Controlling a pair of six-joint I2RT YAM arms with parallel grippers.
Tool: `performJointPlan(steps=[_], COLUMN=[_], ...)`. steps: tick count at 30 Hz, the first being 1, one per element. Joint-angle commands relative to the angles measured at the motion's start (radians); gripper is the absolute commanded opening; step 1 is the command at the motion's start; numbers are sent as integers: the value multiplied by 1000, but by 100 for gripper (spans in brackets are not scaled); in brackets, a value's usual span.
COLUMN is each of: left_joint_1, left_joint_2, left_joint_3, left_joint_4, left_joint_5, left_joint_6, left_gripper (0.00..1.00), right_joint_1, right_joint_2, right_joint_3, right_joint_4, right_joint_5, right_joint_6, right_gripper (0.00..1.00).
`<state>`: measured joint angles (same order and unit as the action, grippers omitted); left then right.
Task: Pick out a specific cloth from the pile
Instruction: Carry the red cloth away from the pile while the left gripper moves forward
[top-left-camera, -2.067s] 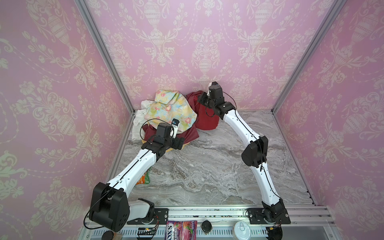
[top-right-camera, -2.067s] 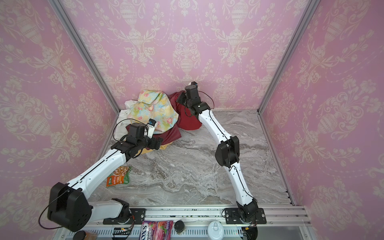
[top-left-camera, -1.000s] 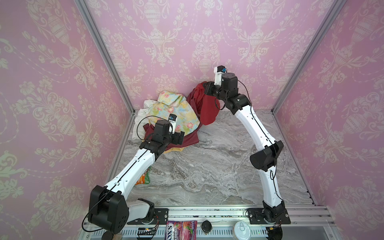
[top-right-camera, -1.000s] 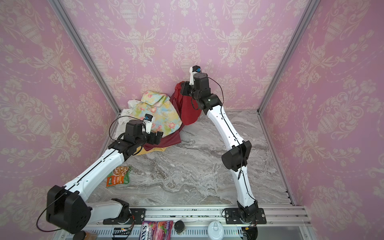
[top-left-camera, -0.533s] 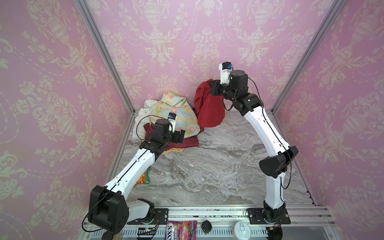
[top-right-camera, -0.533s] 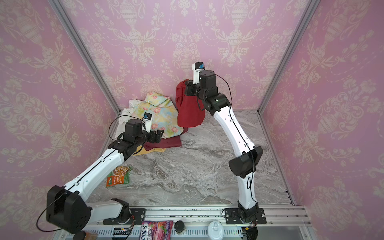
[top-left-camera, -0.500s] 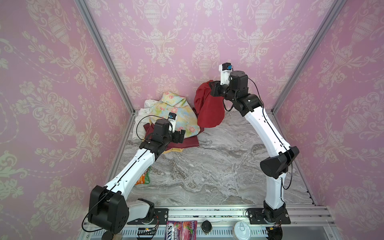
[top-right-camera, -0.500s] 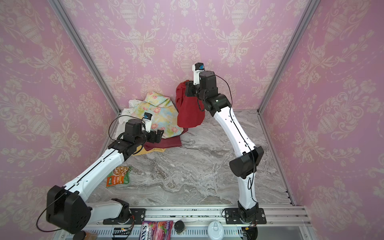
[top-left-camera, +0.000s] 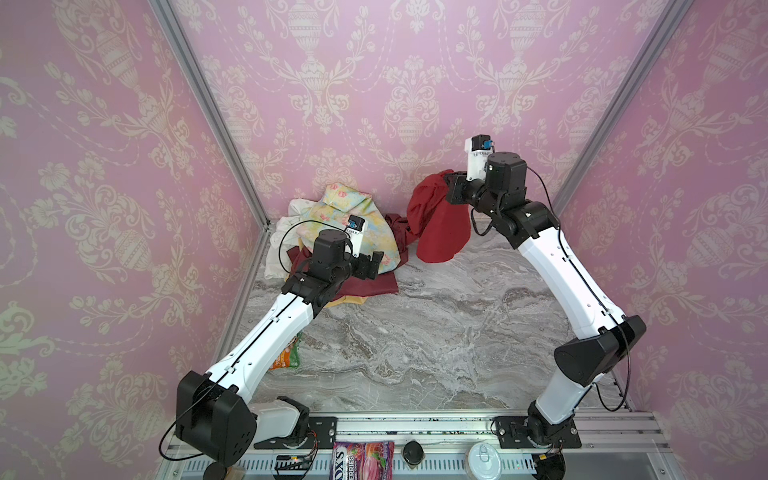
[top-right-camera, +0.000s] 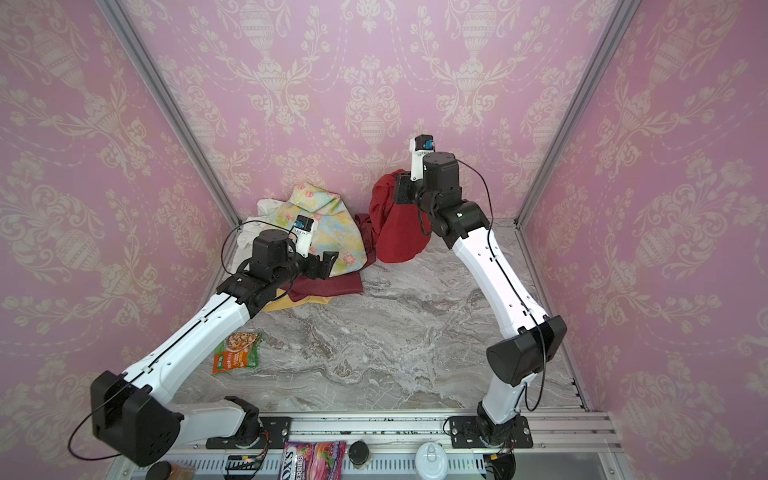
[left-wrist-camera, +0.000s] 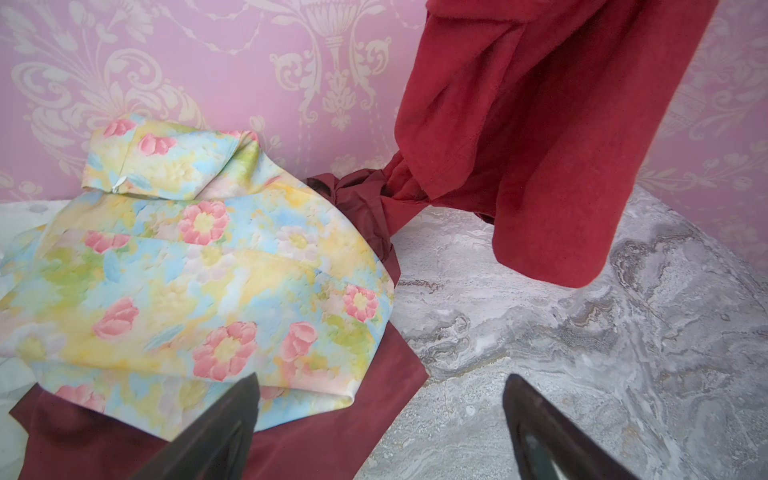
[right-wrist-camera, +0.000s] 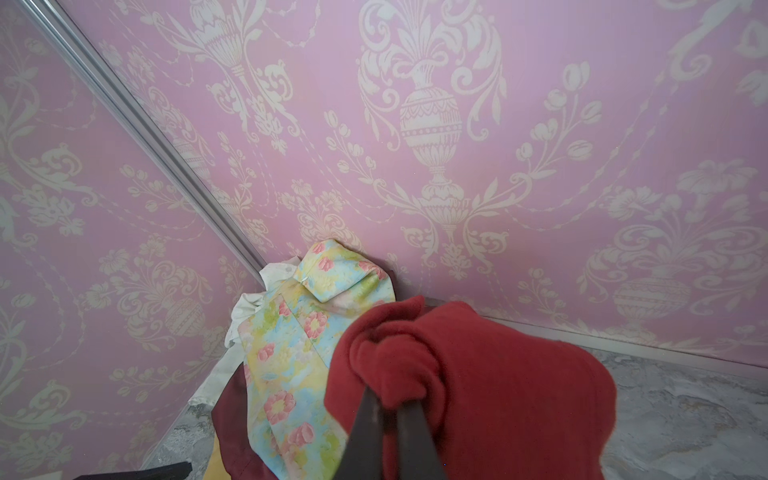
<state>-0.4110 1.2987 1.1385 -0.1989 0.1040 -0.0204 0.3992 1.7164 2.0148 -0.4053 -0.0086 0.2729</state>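
cloth (top-left-camera: 440, 226): plain bright red, top bunched in the closed right gripper (right-wrist-camera: 388, 395), rest hangs in loose folds beside the pile (left-wrist-camera: 208, 270). One tail reaches the maroon cloth (top-left-camera: 374, 286), contact unclear. Pile is in the worktop's (top-left-camera: 436, 332) back left corner: floral cloth (top-left-camera: 332, 212) on top, maroon cloth under it, white cloth (top-left-camera: 278, 245) wall-side, mustard cloth (top-right-camera: 286, 305) peeking out at the front.

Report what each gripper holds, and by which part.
The right gripper is shut on the red cloth, pinching a bunched fold at its upper end; the rest hangs down. The left gripper holds nothing, jaws open by the pile.
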Motion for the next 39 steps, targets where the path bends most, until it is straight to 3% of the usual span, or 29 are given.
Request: performJointPlan(steps=[1,19,39], left_joint_1=[-28,-129,-420], left_joint_2=[25,71,193], left_joint_3=[43,71,172], left_joint_4=[2,55,59], left_joint_5=[40,94,95], left_joint_6=[51,65,62], left_gripper=[94,94,94], right_joint_1=[-5,-84,-228], right_joint_2=[-73,-388,-694], right_joint_3=[-19,-238,-380], right_joint_4=[63,20,-282], right_joint_5=[16,133,277], right_joint_6=[-40,-74,-80], right_gripper=[0,0,0])
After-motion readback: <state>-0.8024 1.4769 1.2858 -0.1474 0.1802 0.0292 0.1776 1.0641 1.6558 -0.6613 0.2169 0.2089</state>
